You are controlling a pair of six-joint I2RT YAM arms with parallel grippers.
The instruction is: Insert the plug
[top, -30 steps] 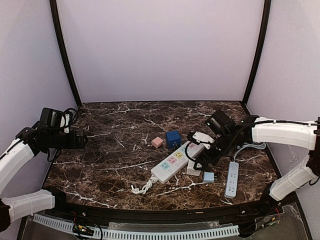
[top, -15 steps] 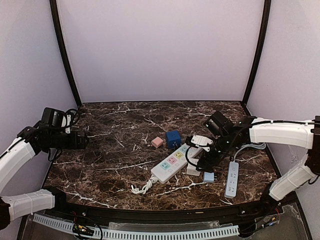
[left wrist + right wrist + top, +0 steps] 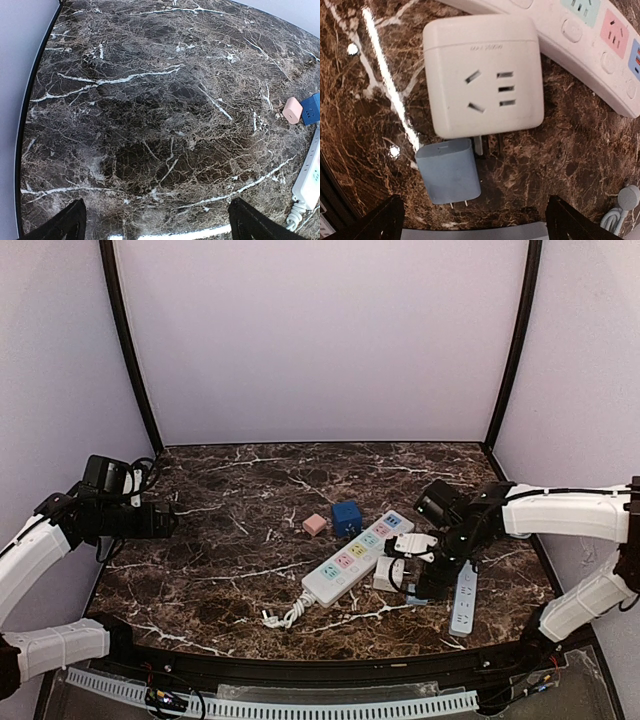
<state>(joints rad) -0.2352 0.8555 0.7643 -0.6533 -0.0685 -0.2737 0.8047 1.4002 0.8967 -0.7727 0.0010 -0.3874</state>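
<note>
Plug (image 3: 448, 170), blue, lies flat on desk (image 3: 350, 100) just beside white adapter (image 3: 484, 75). Right hand (image 3: 428, 578) hangs spread over it, probably lining up a grasp. Left hand (image 3: 163, 521) spread, idle, well apart.

My right arm (image 3: 565, 510) is white with black joints. The table (image 3: 230, 540) is dark brown marble veined white. The power strip (image 3: 355, 558) is white with pastel green, pink, yellow and blue sockets. The adapter cube (image 3: 482, 82) is white and the plug (image 3: 449, 170) pale blue. There is also a pink cube (image 3: 315, 524) and a deep blue cube (image 3: 347, 516).
</note>
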